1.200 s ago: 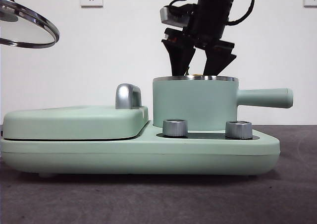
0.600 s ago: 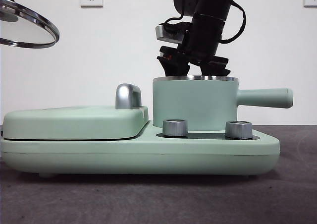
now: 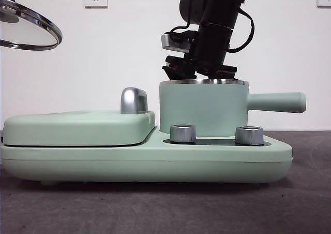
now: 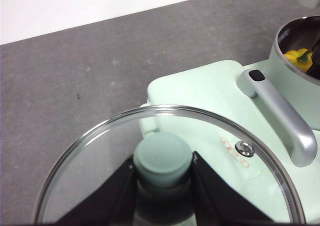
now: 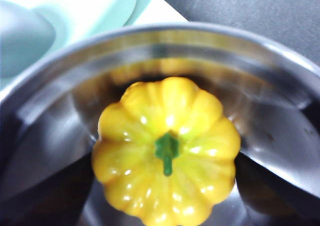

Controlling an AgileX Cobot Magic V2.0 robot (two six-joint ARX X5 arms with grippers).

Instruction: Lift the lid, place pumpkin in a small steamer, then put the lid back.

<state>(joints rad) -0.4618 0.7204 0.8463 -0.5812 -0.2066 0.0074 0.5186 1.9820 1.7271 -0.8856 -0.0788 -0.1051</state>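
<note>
In the front view the small steamer (image 3: 202, 107) wall hides the pumpkin (image 5: 166, 150) and the tips of the right gripper (image 3: 200, 74), which dips behind the steel rim; the right wrist view shows the pumpkin inside the steamer, stem up, flanked by dark jaw shapes, but whether those jaws grip or are spread cannot be determined. The lid (image 4: 170, 186) is cut off by the frame edge, up and well left of the steamer. The left gripper (image 4: 163, 186) is clamped on the lid's knob.
</note>
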